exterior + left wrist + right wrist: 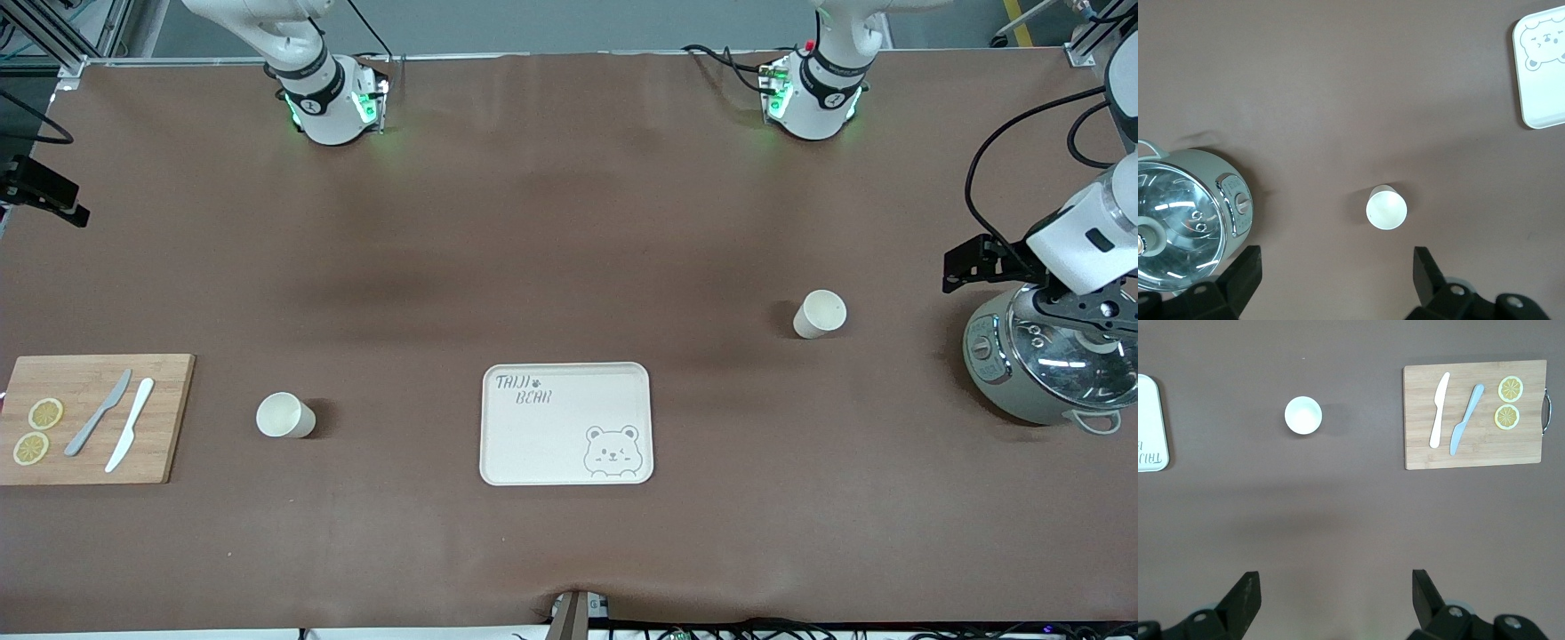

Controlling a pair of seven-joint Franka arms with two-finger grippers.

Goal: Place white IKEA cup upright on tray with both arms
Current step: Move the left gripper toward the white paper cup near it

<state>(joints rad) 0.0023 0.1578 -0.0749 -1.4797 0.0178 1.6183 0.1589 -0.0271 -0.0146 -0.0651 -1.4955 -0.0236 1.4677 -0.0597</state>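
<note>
Both cups upright on worktop, one either side of empty tray, so you take one per arm. Left claw spread high near rice cooker; right claw spread, high over worktop.

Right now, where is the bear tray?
In the front view, the tray lies flat mid-table between two white cups, near the front camera's edge.

Grey hand-drawn lettering reading "TAIJI BEAR" runs across the upper left corner of the cream tray at lower centre of the front view, with a small paw mark beside the first word. No other text, number or sign is legible anywhere else.
</note>
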